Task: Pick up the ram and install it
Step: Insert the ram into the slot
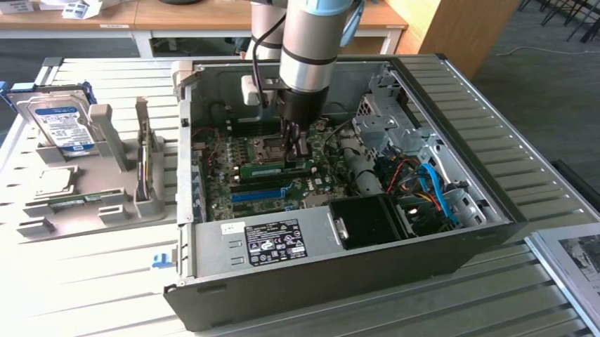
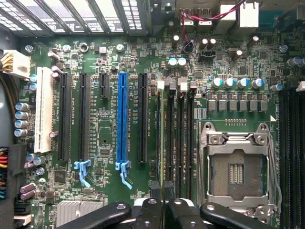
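Open computer case (image 1: pixel 328 295) lies on the slatted worktop (image 1: pixel 84 281). Arm (image 1: pixel 310 42) reaches straight down into it. The hand (image 1: pixel 296 153) is over the motherboard (image 1: pixel 310 186), at the green ram (image 1: pixel 267 169), which lies level across the board. Hand seems closed on the ram's top edge; contact unclear. 1 hard drive (image 1: pixel 58 121) stands in a grey holder (image 1: pixel 140 200), at the exterior view's left.

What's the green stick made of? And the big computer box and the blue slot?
The ram looks like matte green circuit board, likely coated fibreglass. The computer case seems to be sheet metal: bare silvery-grey walls with punched holes. The blue slot looks like moulded plastic, smooth and evenly coloured.
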Controlling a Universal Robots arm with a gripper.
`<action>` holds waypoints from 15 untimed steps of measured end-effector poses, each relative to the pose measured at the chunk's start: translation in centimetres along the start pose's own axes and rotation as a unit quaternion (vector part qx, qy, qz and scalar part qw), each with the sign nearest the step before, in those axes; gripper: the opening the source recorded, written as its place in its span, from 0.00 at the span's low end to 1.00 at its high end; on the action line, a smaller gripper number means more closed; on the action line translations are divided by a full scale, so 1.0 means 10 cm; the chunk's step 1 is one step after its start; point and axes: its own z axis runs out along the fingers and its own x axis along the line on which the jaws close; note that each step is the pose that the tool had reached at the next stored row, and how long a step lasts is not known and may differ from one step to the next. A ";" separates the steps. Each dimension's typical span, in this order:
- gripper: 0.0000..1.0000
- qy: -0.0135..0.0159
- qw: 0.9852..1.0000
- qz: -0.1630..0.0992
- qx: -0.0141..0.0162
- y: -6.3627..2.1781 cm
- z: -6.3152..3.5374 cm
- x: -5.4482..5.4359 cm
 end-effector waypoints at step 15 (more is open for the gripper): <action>0.12 0.000 1.000 0.000 0.000 -0.002 0.031 0.00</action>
